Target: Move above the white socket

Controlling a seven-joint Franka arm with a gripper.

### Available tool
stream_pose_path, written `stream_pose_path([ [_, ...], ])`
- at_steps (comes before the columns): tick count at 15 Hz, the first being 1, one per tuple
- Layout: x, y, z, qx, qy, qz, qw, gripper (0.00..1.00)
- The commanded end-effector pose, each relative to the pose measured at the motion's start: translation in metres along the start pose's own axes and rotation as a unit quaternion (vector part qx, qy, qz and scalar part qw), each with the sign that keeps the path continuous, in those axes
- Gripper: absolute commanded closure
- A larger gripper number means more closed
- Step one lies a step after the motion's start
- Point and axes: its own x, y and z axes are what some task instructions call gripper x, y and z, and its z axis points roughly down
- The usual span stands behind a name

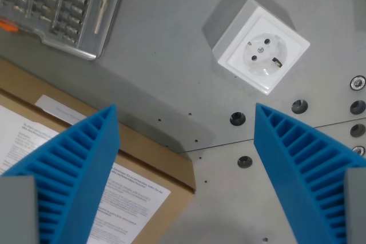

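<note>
The white socket (262, 47) is a square white box with a round recessed outlet on top. It sits on the grey metal table in the upper right of the wrist view. My gripper (186, 119) has two blue ribbed fingers (86, 164), spread wide apart with nothing between them. The gripper hangs above the table, below and to the left of the socket in the wrist view. The socket lies just above the tip of the finger on the wrist view's right, apart from it.
A clear plastic case of screwdriver bits (57, 4) lies at the upper left. A brown cardboard box with a white printed label (137, 198) fills the lower left. Several bolt holes (237, 119) dot the grey table (160, 67) near the socket.
</note>
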Motion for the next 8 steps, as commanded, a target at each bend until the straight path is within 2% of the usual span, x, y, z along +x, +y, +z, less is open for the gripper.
stream_pose_path([
  [1,0.000,0.003,0.002,0.003,0.007,-0.037,0.9993,0.00],
  [8,0.001,0.012,0.013,0.011,0.024,-0.095,0.9952,0.00],
])
